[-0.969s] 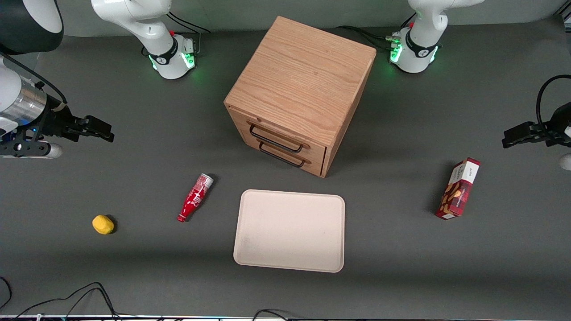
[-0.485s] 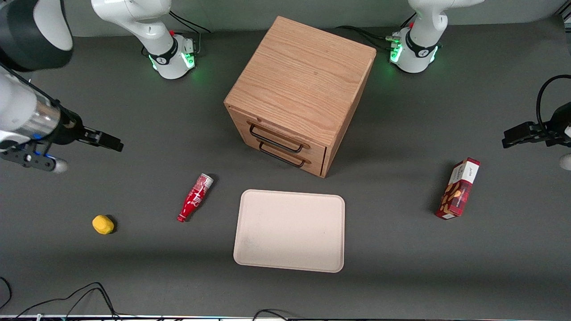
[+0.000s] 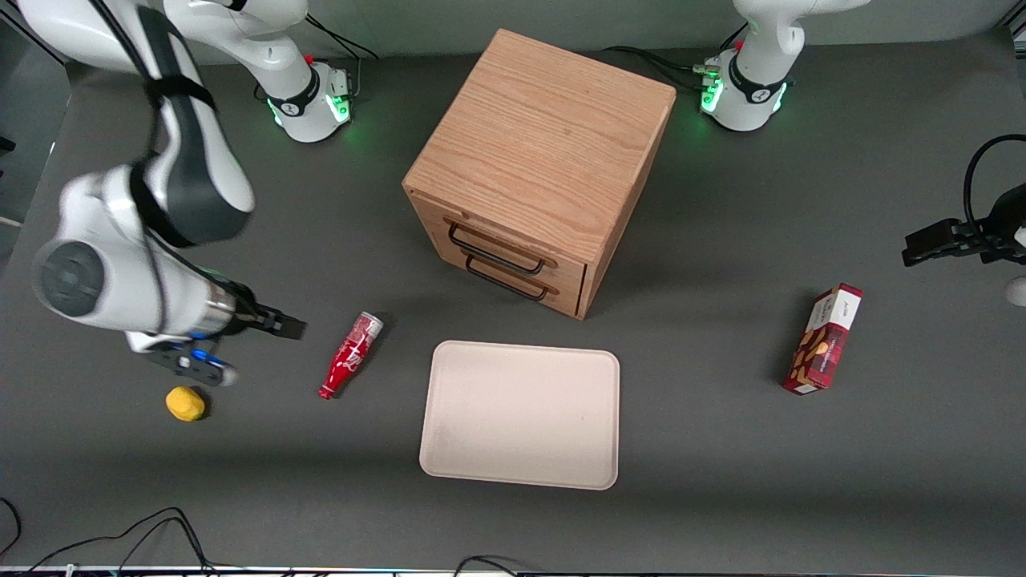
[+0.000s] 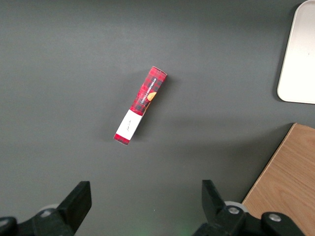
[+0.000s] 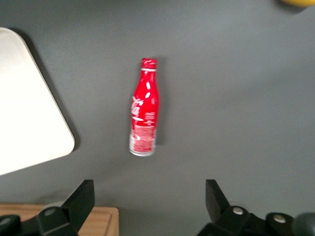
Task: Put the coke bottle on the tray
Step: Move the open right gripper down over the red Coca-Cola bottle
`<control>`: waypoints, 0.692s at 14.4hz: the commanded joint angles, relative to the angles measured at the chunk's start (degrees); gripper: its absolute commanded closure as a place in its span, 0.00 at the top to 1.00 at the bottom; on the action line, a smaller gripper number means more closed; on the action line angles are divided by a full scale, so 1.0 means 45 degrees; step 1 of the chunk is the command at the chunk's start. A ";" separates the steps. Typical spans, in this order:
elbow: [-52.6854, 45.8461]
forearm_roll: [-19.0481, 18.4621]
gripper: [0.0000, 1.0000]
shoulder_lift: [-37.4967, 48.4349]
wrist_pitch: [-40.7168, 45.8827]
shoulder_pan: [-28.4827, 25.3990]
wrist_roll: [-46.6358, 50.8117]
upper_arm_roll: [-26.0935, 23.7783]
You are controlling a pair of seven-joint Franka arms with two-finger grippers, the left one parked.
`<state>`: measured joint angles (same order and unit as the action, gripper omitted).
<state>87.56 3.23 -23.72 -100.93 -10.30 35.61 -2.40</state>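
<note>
Small contour-shaped coke bottle (image 3: 350,356): red, white script, silvery base (red cap).
Large flat rectangular tray (image 3: 521,414): plain cream-beige.
Two-finger gripper (image 3: 282,325): black, open above the grey table near the bottle.
Small rounded object (image 3: 185,403): yellow, perhaps a lemon.

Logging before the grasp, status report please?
Gripper open, above the table beside the coke bottle, not touching. Bottle lying flat on the table, off the tray. Nothing between them.

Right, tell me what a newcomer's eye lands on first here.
The wooden drawer cabinet dominates mid-table, with the cream tray lying in front of it. Beside the tray the coke bottle lies on its side, and the gripper, fingers open, hangs close to it, toward the working arm's end.
</note>
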 commanded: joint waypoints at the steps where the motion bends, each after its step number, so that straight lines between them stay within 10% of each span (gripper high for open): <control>1: -0.0339 -0.0092 1.00 -0.1075 -0.0711 -0.0230 0.0797 0.0007; 10: 0.2514 -0.0814 1.00 -0.2109 -0.5672 -0.0698 0.2455 -0.0052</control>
<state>98.53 1.97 -31.42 -123.04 -12.67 42.73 -2.60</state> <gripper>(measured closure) 0.000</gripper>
